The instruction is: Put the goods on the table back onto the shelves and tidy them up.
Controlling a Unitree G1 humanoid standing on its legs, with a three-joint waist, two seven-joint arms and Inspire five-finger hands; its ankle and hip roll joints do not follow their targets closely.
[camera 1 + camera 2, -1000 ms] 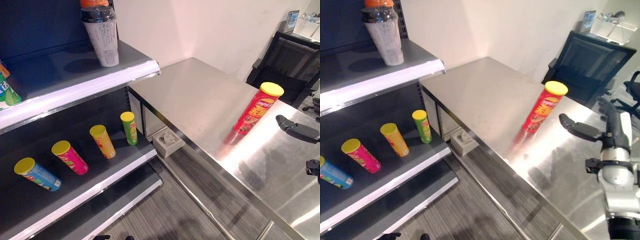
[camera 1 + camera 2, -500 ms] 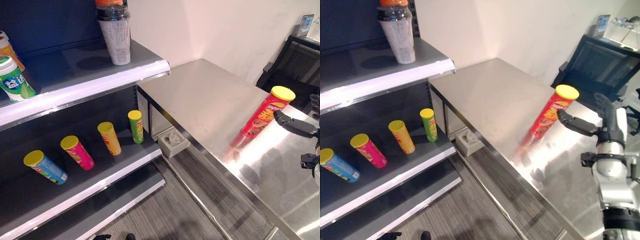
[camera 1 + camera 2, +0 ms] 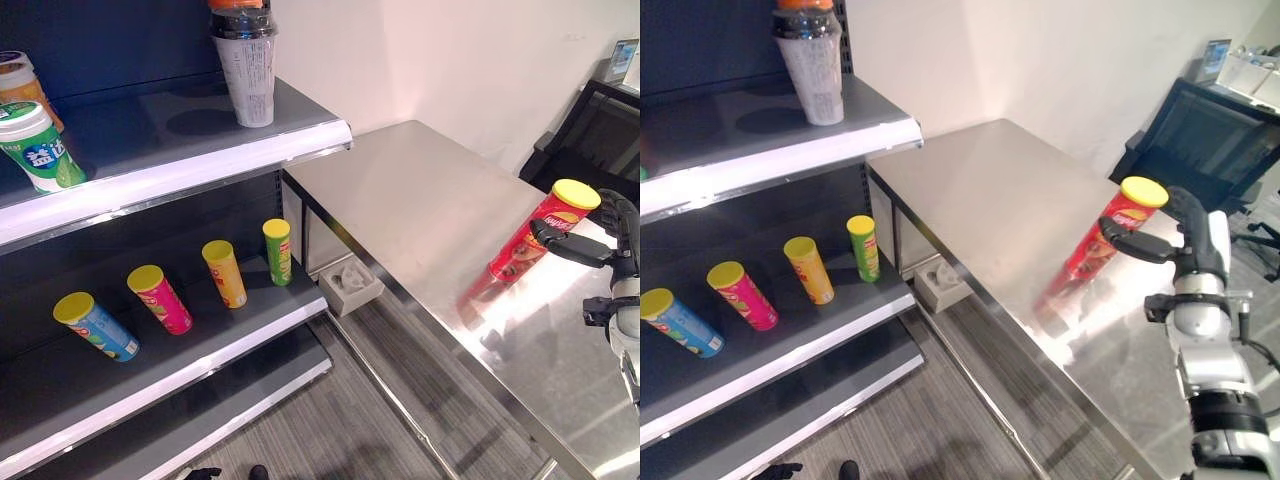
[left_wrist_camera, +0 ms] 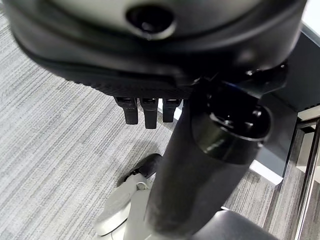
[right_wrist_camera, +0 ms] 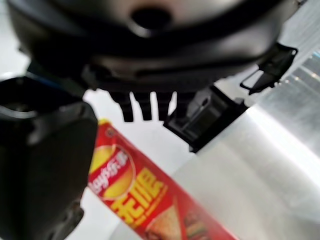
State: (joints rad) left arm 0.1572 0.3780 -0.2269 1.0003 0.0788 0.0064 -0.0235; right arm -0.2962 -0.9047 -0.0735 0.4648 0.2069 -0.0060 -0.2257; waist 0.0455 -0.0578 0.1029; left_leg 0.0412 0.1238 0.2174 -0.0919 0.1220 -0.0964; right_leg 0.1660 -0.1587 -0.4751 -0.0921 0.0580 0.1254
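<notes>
On the steel table (image 3: 400, 200), the red crisp tube (image 3: 540, 236) stands upright; the right hand (image 3: 1185, 240), spread open and empty, brackets it, ready to close, then carry to the shelf (image 3: 200, 330)

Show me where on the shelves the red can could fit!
Lower shelf: bare room left of the blue can, away from the table; the four cans reach its right end. Top shelf: open stretch between the tall cup and the green cup. The right hand reaches around the red can.
</notes>
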